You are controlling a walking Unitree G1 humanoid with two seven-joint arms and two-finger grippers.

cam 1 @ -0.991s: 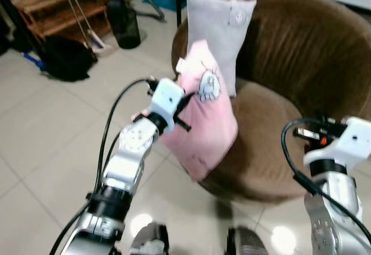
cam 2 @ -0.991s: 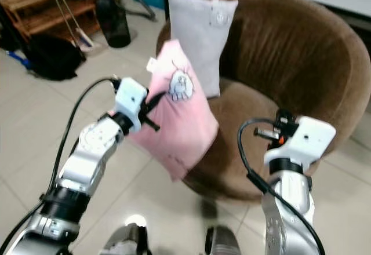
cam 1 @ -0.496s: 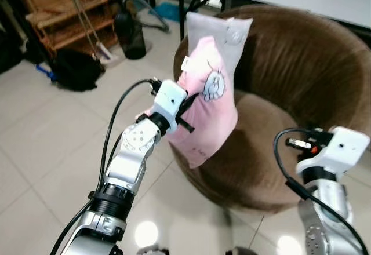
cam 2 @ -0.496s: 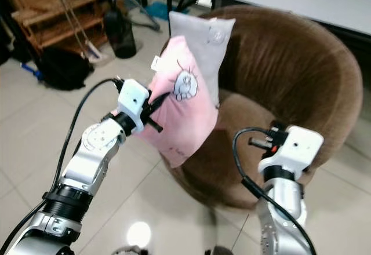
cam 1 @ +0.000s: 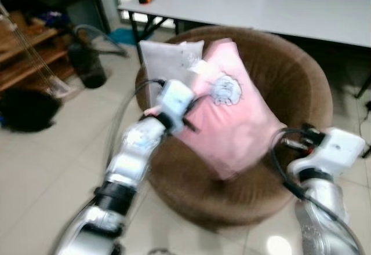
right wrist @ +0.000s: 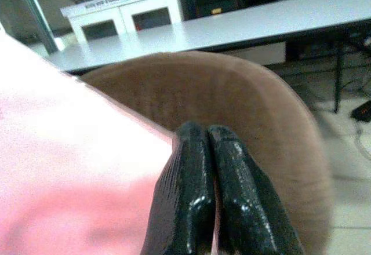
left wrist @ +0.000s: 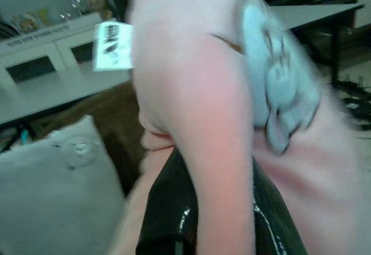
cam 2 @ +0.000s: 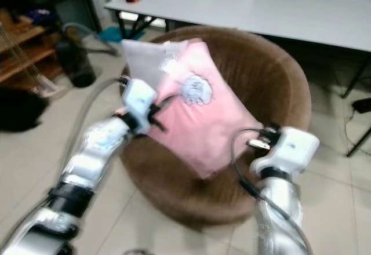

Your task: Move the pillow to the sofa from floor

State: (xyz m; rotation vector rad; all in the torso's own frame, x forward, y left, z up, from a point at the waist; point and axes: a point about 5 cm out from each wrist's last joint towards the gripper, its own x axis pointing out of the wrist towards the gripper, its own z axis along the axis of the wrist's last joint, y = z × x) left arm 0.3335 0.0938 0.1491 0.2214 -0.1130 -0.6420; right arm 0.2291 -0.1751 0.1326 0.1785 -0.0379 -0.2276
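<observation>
Left hand (left wrist: 200, 208) clamping pillow (cam 1: 237, 121)

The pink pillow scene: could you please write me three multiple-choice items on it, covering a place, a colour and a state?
1. Where is the pink pillow?
A. flat on the floor
B. held over the brown sofa
C. on the white table

2. What colour is the other pillow on the sofa?
A. grey
B. green
C. black

3. How is the right pincer?
A. wide open
B. gripping a cable
C. shut, holding nothing

Key: 1 B, the left pincer grips it above the seat; 2 A, it looks pale grey; 3 C, its fingers meet in the right wrist view.
</observation>
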